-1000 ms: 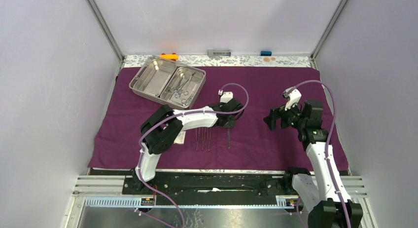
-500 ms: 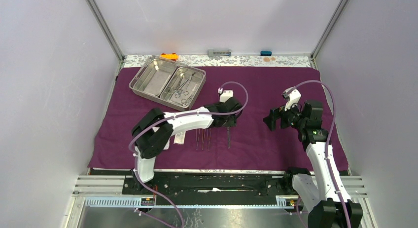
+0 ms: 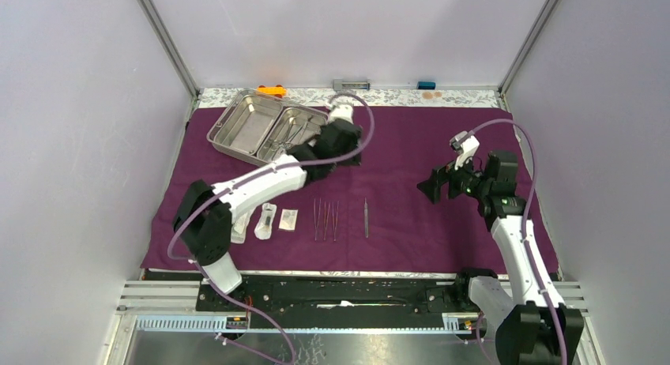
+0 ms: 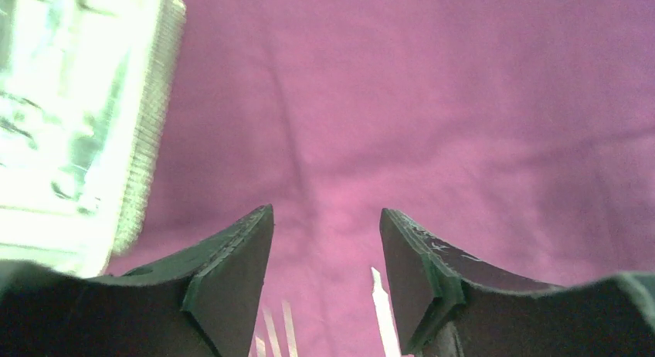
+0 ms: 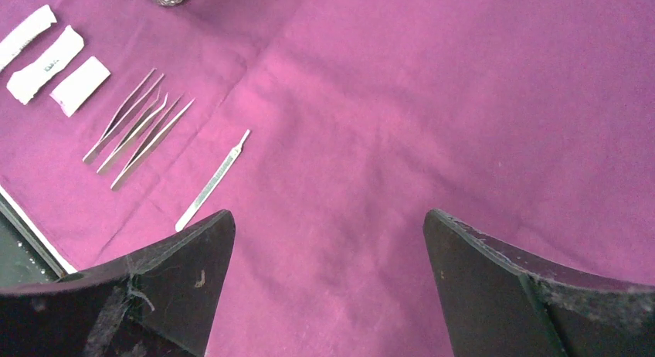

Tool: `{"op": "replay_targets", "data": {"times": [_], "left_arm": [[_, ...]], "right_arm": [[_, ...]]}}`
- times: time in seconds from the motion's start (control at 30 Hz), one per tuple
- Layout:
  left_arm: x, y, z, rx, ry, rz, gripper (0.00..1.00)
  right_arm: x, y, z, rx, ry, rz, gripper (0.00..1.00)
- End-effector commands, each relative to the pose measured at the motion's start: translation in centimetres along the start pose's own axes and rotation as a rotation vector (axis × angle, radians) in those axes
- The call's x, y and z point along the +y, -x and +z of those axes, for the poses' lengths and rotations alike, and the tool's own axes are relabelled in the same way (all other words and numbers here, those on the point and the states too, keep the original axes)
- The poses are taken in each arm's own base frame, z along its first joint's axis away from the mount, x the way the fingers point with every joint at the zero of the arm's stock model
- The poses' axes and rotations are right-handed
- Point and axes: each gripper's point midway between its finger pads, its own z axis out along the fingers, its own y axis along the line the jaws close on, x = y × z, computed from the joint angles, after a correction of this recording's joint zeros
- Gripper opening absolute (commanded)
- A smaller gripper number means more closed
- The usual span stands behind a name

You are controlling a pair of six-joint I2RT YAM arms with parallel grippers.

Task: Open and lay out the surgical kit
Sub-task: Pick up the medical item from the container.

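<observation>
Seen from my remote station: one purple cloth (image 3: pixel 411 144), one two-compartment steel tray (image 3: pixel 245 124), three white packets (image 5: pixel 46 62), one lone slim steel tool (image 5: pixel 212 179), three tweezers (image 5: pixel 131 133), possibly four. The ring-handled forceps (image 3: pixel 282 139) overlap, so I cannot count them.

Cloth wrap (image 3: pixel 411 144) lies spread over the table. Tray (image 3: pixel 237 124) sits on its far left corner, with forceps (image 3: pixel 283 137) in the right compartment. Toward the near edge, left to right in one row: three packets (image 3: pixel 267 220), tweezers (image 3: pixel 325 220) side by side, a single instrument (image 3: pixel 366 218) apart. Toy car (image 3: pixel 272 90) behind the tray, off the cloth.
</observation>
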Motion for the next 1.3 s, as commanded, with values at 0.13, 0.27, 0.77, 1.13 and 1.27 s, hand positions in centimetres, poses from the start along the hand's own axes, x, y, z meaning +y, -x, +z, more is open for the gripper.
{"op": "replay_targets", "data": {"times": [0.13, 0.27, 0.77, 1.13, 1.27], "left_arm": [[13.1, 11.8, -0.6, -0.206, 0.008, 0.071, 0.63], [18.6, 13.6, -0.5, -0.218, 0.063, 0.157, 0.65], [34.5, 8.9, 8.0, 0.141, 0.136, -0.034, 0.69], [39.2, 2.6, 6.7, 0.260, 0.185, -0.144, 0.58], [39.1, 0.4, 5.6, 0.297, 0.196, -0.136, 0.57]], "right_arm": [[-0.8, 5.3, 1.9, -0.092, 0.095, -0.109, 0.99], [-0.6, 4.9, 3.2, -0.081, 0.150, -0.103, 0.99], [1.2, 0.7, 5.1, 0.048, 0.231, -0.162, 0.99], [0.5, -0.6, 5.2, 0.095, 0.207, -0.180, 0.99], [0.1, -0.9, 5.3, 0.106, 0.192, -0.189, 0.99]]}}
